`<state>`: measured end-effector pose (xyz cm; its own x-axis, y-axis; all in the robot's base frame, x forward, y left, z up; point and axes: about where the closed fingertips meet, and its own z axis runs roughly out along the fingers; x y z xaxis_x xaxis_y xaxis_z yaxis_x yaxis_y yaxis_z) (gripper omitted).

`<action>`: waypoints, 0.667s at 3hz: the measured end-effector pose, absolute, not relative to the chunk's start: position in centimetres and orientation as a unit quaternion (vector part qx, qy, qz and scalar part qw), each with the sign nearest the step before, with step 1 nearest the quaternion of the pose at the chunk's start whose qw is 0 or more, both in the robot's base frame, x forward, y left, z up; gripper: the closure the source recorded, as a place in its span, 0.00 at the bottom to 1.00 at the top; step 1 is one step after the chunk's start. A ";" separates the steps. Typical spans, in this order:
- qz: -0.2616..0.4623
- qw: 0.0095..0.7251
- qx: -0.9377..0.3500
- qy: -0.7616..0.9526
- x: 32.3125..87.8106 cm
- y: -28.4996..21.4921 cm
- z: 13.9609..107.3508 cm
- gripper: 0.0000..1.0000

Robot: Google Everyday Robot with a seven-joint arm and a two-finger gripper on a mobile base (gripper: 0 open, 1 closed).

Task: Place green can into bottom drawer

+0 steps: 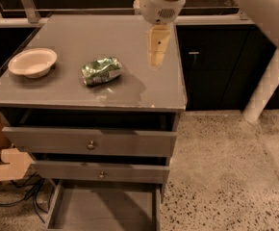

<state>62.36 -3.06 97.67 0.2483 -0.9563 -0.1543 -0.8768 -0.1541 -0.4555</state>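
Note:
The green can (101, 70) lies on its side on the grey cabinet top (91, 42), dented, shiny green with white patches. The bottom drawer (103, 211) is pulled open at the foot of the cabinet, its flat grey floor bare. My gripper (157, 49) hangs above the right part of the cabinet top, to the right of the can and apart from it. It holds nothing.
A cream bowl (32, 62) sits at the left of the cabinet top. Two knob-fronted drawers (91, 143) stand slightly open above the bottom drawer. A cardboard box (2, 162) and cables lie at the left. Dark cabinets stand behind; a white column (267, 88) stands at the right.

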 end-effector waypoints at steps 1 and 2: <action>-0.088 0.237 -0.766 0.591 64.3 -1.4 97.6 0.00; -0.088 0.238 -0.766 0.590 64.4 -1.2 97.7 0.00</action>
<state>64.40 -1.19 97.71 0.2884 -0.9463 -0.1458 -0.8623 -0.1905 -0.4693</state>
